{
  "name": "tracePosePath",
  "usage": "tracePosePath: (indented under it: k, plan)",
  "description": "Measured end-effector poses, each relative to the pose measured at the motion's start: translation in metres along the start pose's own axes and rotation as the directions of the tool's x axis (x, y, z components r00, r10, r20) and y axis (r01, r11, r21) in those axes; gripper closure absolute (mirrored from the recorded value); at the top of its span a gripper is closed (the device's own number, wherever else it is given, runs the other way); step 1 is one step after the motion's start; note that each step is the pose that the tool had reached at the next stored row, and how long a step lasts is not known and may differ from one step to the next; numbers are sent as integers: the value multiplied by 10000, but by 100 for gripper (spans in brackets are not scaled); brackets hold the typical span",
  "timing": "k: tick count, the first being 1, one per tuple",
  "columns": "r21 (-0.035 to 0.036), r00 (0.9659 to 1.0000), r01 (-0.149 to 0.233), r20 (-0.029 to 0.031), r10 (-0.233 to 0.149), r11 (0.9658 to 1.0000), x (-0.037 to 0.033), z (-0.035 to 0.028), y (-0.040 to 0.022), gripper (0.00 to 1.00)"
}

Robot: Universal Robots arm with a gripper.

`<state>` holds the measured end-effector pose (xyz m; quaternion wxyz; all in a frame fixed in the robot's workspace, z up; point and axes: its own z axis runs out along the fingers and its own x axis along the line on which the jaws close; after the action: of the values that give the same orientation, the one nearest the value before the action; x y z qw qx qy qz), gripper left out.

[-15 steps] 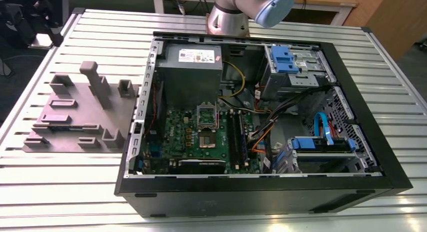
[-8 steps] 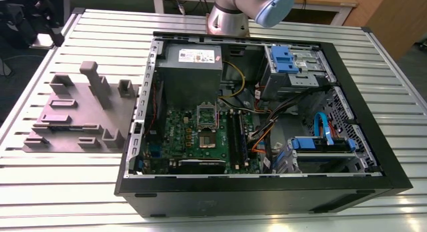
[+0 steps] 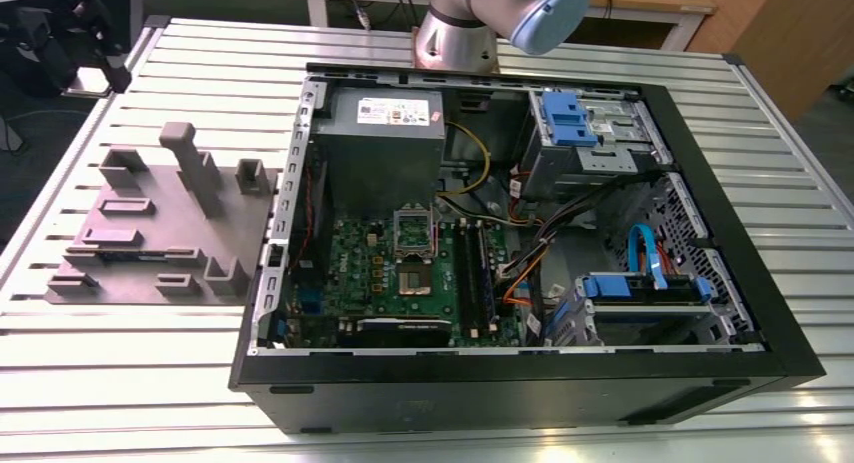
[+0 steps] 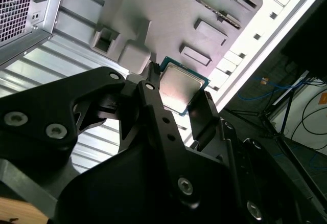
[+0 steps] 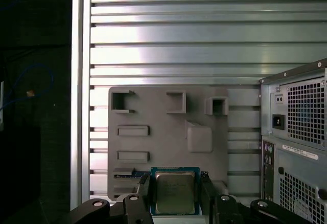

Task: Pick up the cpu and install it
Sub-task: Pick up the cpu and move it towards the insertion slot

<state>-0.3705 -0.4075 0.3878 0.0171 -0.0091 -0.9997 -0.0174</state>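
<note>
**Wrist and exterior views, cpu in grasp.** In both wrist views you see the cpu [image 5: 174,192] pinched by the gripper [image 5: 175,184]. One black finger [image 5: 144,188] presses on each of two opposite edges, and the metal top faces the first wrist camera. The chip is off the surface, seen against the near edge of the grey moulded fixture [image 5: 168,132]. The fixture's raised pockets and slots lie on the slatted metal table [image 5: 179,40].

Just beside the fixture stands the rear wall of the computer case [image 5: 296,132], with a vent grille and a power inlet [image 5: 278,120].

In the exterior view the case [image 3: 534,383] lies open beside the fixture. Inside it you see:
- the motherboard socket [image 3: 414,251], uncovered
- the black memory sticks [image 3: 467,268], just beside the socket
- orange, yellow and blue cables towards the exterior view's right

The arm [image 3: 461,28] rises behind the case.

The power supply [image 3: 380,148] carries a white label [image 3: 396,110]. You cannot make out its print or the faint marking on the chip's top.
</note>
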Motion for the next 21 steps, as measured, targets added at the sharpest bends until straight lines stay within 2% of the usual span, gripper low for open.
tracePosePath:
  k: [21]
  plan:
    - [1,10000,0,-1,0,10000,-62,-2,1,53]
